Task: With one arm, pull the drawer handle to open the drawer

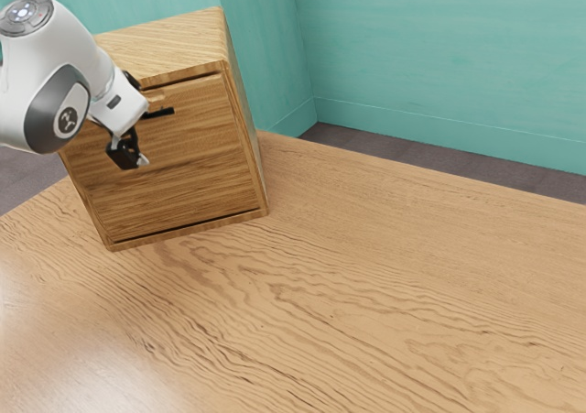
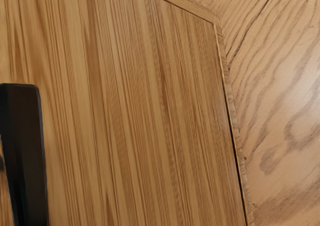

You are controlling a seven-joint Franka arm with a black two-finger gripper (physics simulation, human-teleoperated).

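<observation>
**Gripper hanging at the drawer front, just under the handle**

At the exterior view's far left, the white and grey arm [image 1: 46, 74] is coming in from the upper corner and reaching down toward the right. Its black gripper [image 1: 128, 157] is hovering right in front of the drawer front [image 1: 192, 157], on that panel's left part. How wide it is standing cannot be told from this angle, and nothing is showing in its grasp.

Just right of the wrist and a little above the gripper, the drawer handle [image 1: 159, 114] is sticking out from the upper part of the drawer front as a short black horizontal bar. It is sitting close to the gripper, but whether the two are touching cannot be told.

The drawer is sitting in a wooden cabinet [image 1: 174, 33] that is standing on the far left part of the wooden table [image 1: 366, 285], turned at an angle to the table's edge. Dark seams are running along the top and bottom edges of the drawer front; whether the drawer is pulled out at all cannot be told.

In the wrist view, a black bar [image 2: 22, 156] is lying over the straight-grained panel, the cabinet's thin frame edge [image 2: 227, 100] is running beside it, and the wavy-grained tabletop is showing beyond that.

Further right and behind, teal walls [image 1: 439, 47] are meeting a grey floor [image 1: 439, 152].
</observation>
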